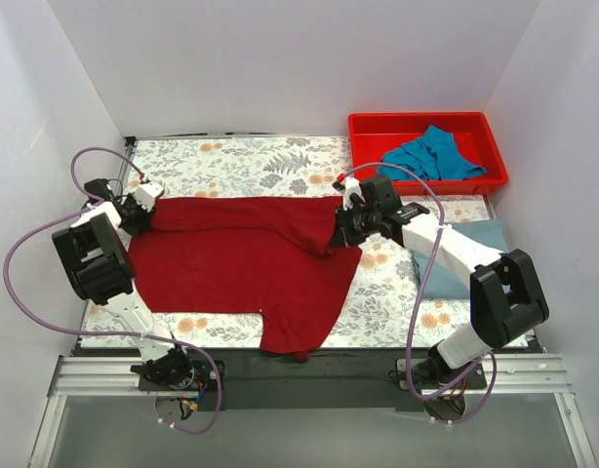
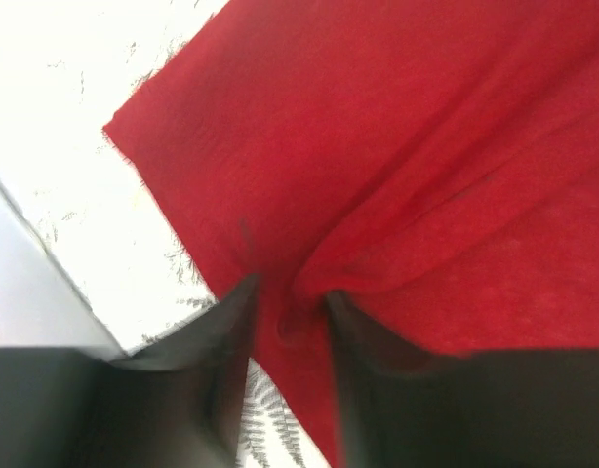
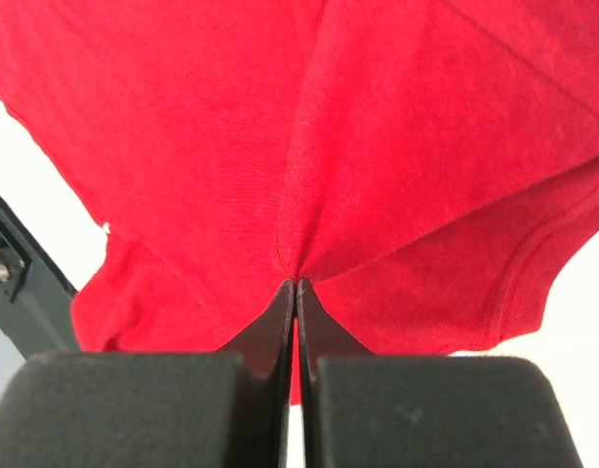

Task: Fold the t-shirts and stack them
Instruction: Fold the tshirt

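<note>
Lg dark red tee (image 1: pixel 231 263) spread centre, grey-blue tee (image 1: pixel 487 234) folded R, teal tee (image 1: pixel 431 156) crumpled far-R.

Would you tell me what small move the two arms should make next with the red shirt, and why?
The left gripper is opening, and the right gripper is shut on a pinch of the dark red t-shirt, whose body lies spread flat. So I would probably let go with the left and move it right toward the shirt's middle, keeping the right shut on its pinch.
</note>
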`<state>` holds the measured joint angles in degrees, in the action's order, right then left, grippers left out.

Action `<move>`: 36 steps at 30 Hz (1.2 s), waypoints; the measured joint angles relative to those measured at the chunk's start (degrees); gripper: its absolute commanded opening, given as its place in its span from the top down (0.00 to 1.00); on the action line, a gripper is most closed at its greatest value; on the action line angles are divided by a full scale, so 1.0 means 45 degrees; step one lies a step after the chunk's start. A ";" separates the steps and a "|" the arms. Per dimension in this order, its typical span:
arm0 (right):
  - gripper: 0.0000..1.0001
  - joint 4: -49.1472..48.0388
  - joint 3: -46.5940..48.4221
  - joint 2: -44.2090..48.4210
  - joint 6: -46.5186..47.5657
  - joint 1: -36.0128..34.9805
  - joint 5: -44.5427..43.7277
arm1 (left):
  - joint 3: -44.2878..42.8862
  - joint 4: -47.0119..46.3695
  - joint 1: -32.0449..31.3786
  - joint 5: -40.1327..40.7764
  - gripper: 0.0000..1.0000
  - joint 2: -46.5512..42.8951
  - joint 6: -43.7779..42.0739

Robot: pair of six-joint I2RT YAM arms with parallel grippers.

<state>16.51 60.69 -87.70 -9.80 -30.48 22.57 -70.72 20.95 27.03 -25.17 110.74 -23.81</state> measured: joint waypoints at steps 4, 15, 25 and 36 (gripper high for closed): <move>0.99 -0.0010 -0.0340 -0.0053 0.0121 0.0107 -0.0097 | 0.0821 0.0199 -0.0034 -0.1632 0.50 -0.1282 0.0024; 0.99 -0.0238 0.1273 -0.2195 0.0121 0.0850 -0.0282 | 0.5979 -0.3322 -0.7592 -0.4430 0.50 -0.8121 0.3152; 0.99 -0.1132 0.3351 -0.5105 -0.0544 0.1987 -0.0903 | 0.6450 -0.6698 -1.1579 -0.3395 0.51 -0.5124 0.4643; 0.99 -0.1258 0.3351 -0.5532 -0.1792 0.1982 -0.3070 | 0.6033 -0.9962 -1.3308 -0.1336 0.64 -0.2963 0.4789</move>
<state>10.85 75.77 -112.60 -17.87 -21.56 8.75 -43.57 -23.88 -32.86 -31.18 97.41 -2.26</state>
